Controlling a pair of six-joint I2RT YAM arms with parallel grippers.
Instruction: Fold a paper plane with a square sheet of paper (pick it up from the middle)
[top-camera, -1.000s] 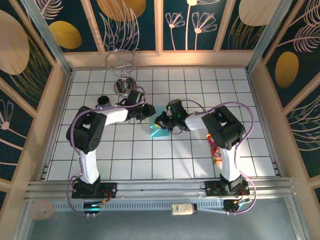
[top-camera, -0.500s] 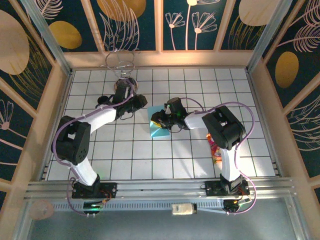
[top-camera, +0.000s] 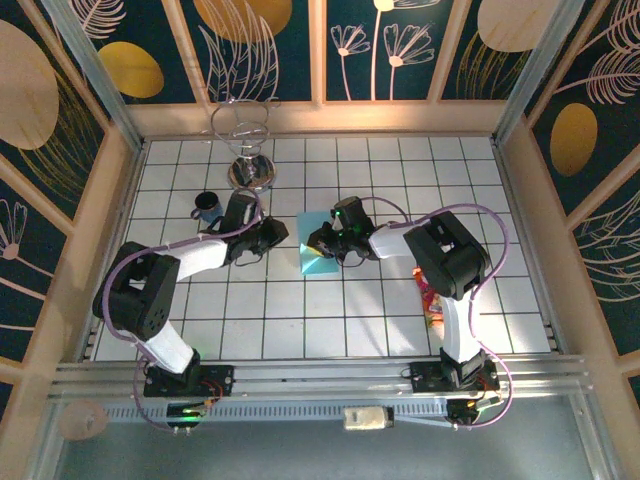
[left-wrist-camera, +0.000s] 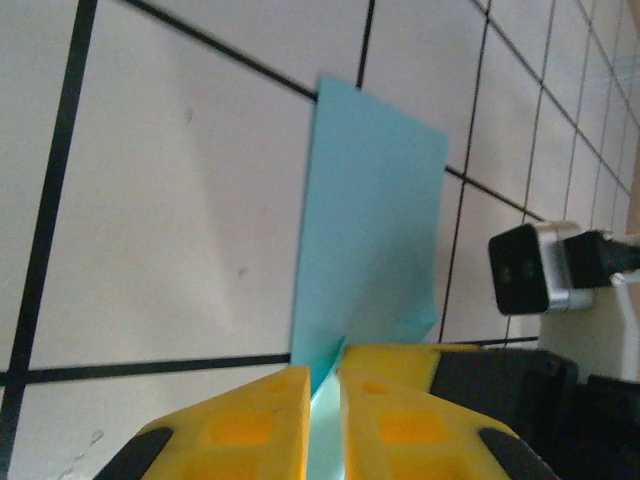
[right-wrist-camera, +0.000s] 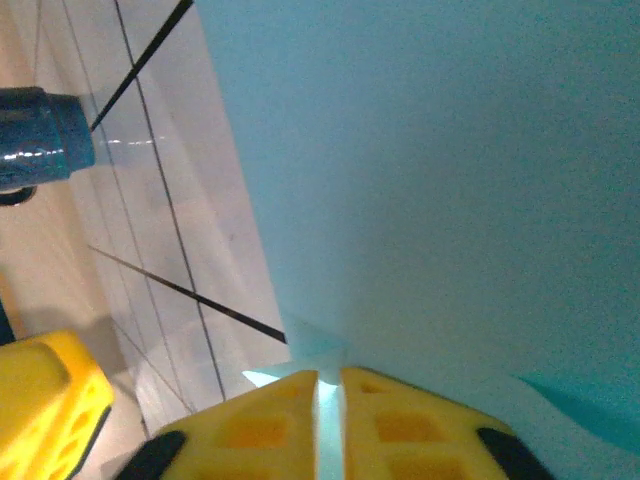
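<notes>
The square sheet of paper (top-camera: 322, 255) is light blue and lies folded into a narrow rectangle on the white tiles at the table's middle. In the left wrist view the paper (left-wrist-camera: 370, 220) stretches away from my fingers. My right gripper (top-camera: 322, 240) sits over the paper's left part. Its yellow fingertips (right-wrist-camera: 329, 375) are shut on a raised fold of the paper (right-wrist-camera: 450, 180). My left gripper (top-camera: 282, 232) is just left of the paper's edge, its fingers (left-wrist-camera: 322, 372) almost together, with the paper lying beyond them.
A dark blue cup (top-camera: 207, 207) stands left of my left gripper and also appears in the right wrist view (right-wrist-camera: 40, 140). A wire stand on a metal base (top-camera: 245, 150) rises at the back left. An orange-red snack packet (top-camera: 430, 300) lies by the right arm. Wooden walls ring the floor.
My left gripper left the paper's upper left corner, swung toward the back, then came forward to the paper's left side. The paper reaches as far back as before. My right gripper stayed on it.
</notes>
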